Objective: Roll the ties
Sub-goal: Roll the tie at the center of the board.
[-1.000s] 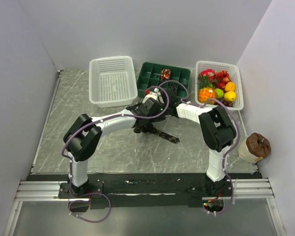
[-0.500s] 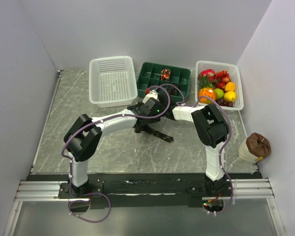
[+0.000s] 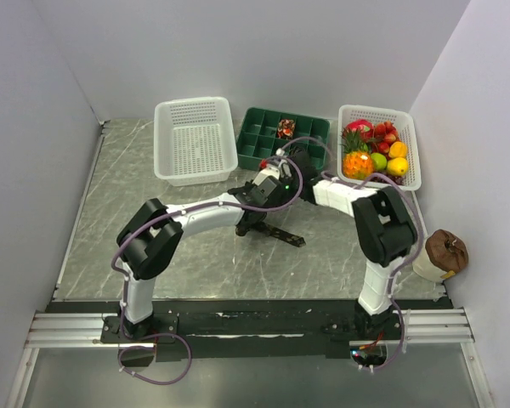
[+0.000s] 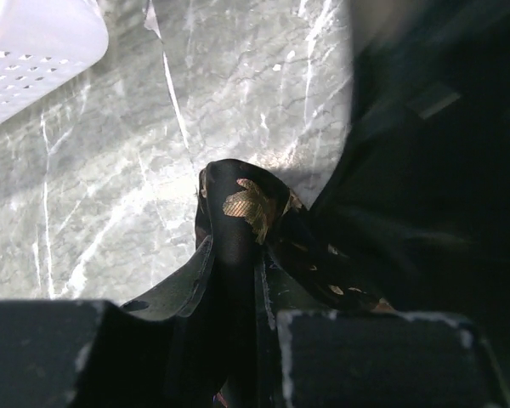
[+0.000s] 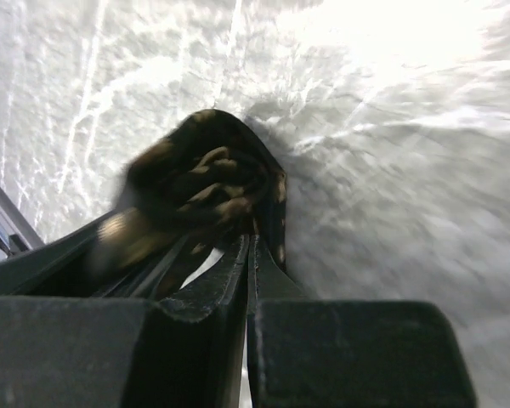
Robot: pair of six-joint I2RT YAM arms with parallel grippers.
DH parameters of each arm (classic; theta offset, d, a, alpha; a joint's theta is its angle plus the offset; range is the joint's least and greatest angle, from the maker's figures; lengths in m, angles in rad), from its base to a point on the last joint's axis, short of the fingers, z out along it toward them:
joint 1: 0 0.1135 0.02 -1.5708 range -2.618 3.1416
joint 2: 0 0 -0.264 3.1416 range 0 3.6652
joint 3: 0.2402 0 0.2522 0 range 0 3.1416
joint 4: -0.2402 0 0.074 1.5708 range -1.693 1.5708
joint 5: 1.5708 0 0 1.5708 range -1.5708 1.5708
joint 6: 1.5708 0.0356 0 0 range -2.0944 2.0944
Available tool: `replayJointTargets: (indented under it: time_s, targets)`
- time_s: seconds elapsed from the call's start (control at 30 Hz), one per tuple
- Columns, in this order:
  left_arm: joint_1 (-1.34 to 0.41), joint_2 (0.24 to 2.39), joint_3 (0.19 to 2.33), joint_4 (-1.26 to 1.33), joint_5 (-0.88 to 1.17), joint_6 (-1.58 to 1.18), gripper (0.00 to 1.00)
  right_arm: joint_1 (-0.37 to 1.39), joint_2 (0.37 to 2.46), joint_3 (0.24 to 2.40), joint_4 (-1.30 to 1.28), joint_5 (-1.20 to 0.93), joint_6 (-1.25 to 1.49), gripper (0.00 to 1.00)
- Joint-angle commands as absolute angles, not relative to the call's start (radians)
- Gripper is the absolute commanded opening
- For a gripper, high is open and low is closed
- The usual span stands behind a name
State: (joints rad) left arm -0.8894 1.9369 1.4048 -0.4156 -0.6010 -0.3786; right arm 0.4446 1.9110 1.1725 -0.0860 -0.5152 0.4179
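One coil point(image 3: 285, 128) in the tray point(image 3: 313, 136) at twelve; this tie point(image 3: 279, 235) looks part-rolled.
Left claw point(image 4: 238, 340) and right claw point(image 5: 248, 293) both clamp it, loose end toward four o'clock.

No writing, label, brand or number can be read anywhere here. The tan marks on the black tie point(image 4: 242, 212) look like woven figures rather than letters, though both wrist views are blurred.

Glossy woven-cloth tie point(image 4: 242, 221) on polished marble-look table point(image 4: 110, 204).
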Motion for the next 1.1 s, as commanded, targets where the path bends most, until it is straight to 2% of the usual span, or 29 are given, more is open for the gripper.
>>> replayJointTargets:
  time_s: [0.0, 0.17, 0.33, 0.5, 0.67, 0.77, 0.9, 1.07]
  targets:
    - [-0.910, 1.960, 1.427, -0.411, -0.618, -0.367, 0.01, 0.413, 1.787, 1.161, -0.129, -0.476, 0.371, 0.07]
    - [-0.940, 1.996, 1.448, -0.420, -0.646, -0.371, 0.01, 0.400, 1.758, 1.141, -0.141, -0.456, 0.364, 0.07]
    - [-0.954, 2.000, 1.431, -0.397, -0.626, -0.382, 0.10, 0.370, 1.735, 1.120, -0.140, -0.477, 0.359, 0.07]
    - [-0.956, 1.987, 1.394, -0.344, -0.591, -0.394, 0.27, 0.324, 1.701, 1.074, -0.124, -0.506, 0.370, 0.07]
    - [-0.956, 1.979, 1.351, -0.298, -0.565, -0.402, 0.33, 0.279, 1.668, 1.022, -0.080, -0.549, 0.385, 0.07]
    - [-0.956, 1.965, 1.318, -0.247, -0.529, -0.405, 0.43, 0.250, 1.631, 0.983, -0.016, -0.612, 0.405, 0.07]
    - [-0.956, 1.925, 1.266, -0.174, -0.486, -0.419, 0.62, 0.238, 1.597, 0.953, 0.055, -0.672, 0.423, 0.07]
    - [-0.956, 1.881, 1.220, -0.109, -0.456, -0.434, 0.67, 0.238, 1.595, 0.940, 0.097, -0.745, 0.433, 0.07]
